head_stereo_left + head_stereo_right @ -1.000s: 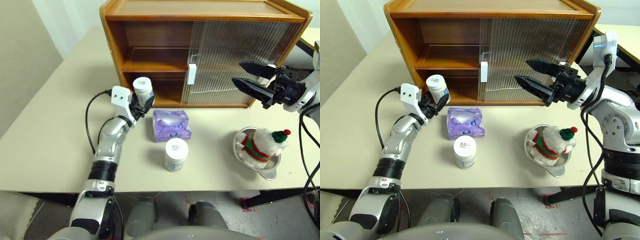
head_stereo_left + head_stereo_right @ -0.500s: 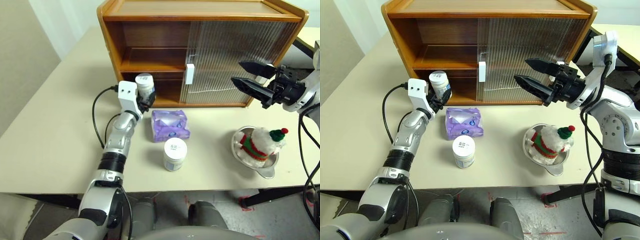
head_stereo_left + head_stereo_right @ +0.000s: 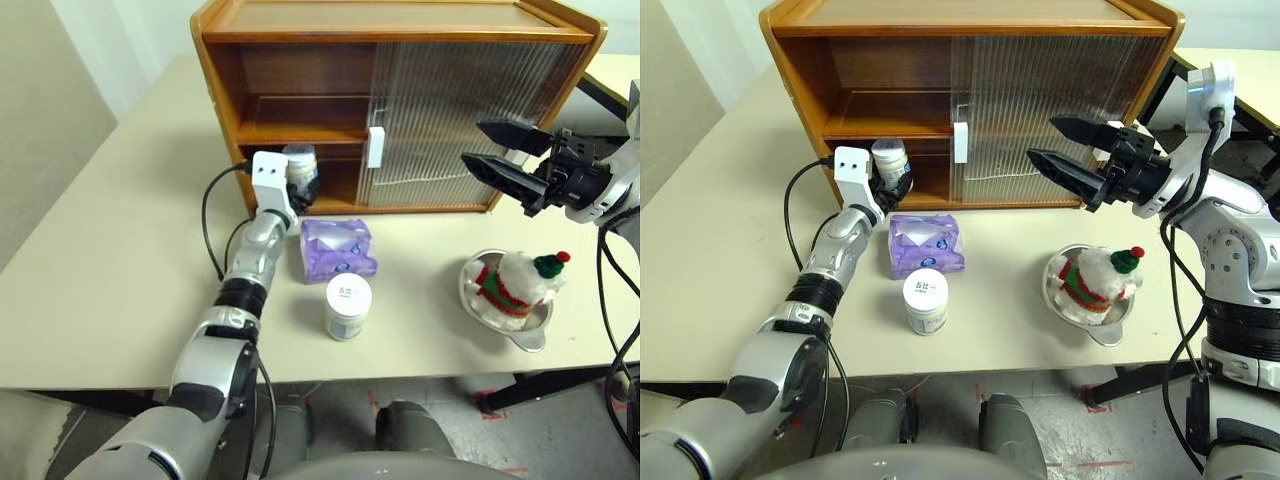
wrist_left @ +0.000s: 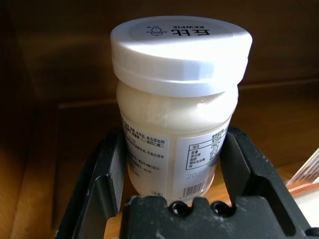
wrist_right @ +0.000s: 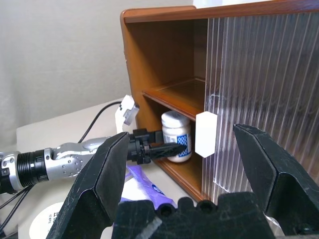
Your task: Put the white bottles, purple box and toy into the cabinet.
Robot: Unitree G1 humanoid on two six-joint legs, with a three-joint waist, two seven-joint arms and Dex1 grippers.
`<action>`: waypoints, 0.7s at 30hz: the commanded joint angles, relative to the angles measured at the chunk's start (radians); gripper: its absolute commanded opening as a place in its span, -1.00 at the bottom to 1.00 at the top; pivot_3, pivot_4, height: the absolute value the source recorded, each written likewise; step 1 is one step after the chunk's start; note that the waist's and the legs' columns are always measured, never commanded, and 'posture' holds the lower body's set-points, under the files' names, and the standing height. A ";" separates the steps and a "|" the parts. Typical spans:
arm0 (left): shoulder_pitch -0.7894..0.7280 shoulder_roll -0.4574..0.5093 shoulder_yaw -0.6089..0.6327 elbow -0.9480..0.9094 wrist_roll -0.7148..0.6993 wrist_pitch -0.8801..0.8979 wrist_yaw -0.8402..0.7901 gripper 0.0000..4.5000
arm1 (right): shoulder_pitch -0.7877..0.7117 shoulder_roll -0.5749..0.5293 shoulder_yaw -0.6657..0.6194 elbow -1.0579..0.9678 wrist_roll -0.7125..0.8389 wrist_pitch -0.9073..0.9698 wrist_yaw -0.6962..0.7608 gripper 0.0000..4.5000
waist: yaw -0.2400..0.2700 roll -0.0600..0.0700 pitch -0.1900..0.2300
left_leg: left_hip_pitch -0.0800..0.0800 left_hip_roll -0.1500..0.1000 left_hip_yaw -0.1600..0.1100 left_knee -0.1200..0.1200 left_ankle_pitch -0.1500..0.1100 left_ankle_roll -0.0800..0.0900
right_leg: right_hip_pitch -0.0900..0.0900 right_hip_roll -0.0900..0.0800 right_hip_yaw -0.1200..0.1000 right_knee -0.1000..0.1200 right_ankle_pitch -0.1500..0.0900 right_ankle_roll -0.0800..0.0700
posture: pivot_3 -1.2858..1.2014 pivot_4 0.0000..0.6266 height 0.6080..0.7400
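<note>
The left gripper (image 4: 172, 164) clamps a white bottle (image 4: 174, 107) upright inside the cabinet (image 3: 300, 20), in its open lower compartment; the left wrist view shows both fingers against the label. The right gripper (image 3: 1065, 160) hangs spread wide and empty before the ribbed door (image 3: 1060, 110). The head views show the second bottle (image 3: 347, 306), purple box (image 3: 338, 250) and toy (image 3: 515, 285) on the table (image 3: 100, 250).

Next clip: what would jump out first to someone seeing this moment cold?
The left gripper holds a squat white plastic bottle at the open lower compartment of the honey-brown wooden cabinet. The right gripper hangs open before the ribbed translucent sliding doors. On the table wait a second white bottle, a lavender tissue box and a white plush toy in a silver bowl.
</note>
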 commanded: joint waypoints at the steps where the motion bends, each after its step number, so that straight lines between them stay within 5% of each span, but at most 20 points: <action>1: -0.053 0.005 0.018 0.076 0.009 -0.057 0.009 0.35 | 0.007 0.002 -0.007 -0.015 0.010 0.003 -0.003 1.00 | -0.005 0.000 0.000 | 0.000 0.000 0.000 0.000 0.000 0.000 | 0.000 0.000 0.000 0.000 0.000 0.000 | 0.02 -1.00 1.00; 21: -0.200 -0.017 0.033 0.342 0.038 -0.136 0.043 0.35 | 0.007 -0.007 -0.014 -0.028 0.016 0.008 -0.011 1.00 | -0.018 -0.001 0.001 | 0.000 0.000 -0.001 0.000 -0.001 -0.002 | 0.001 0.000 0.000 0.000 0.001 0.002 | -0.01 -1.00 1.00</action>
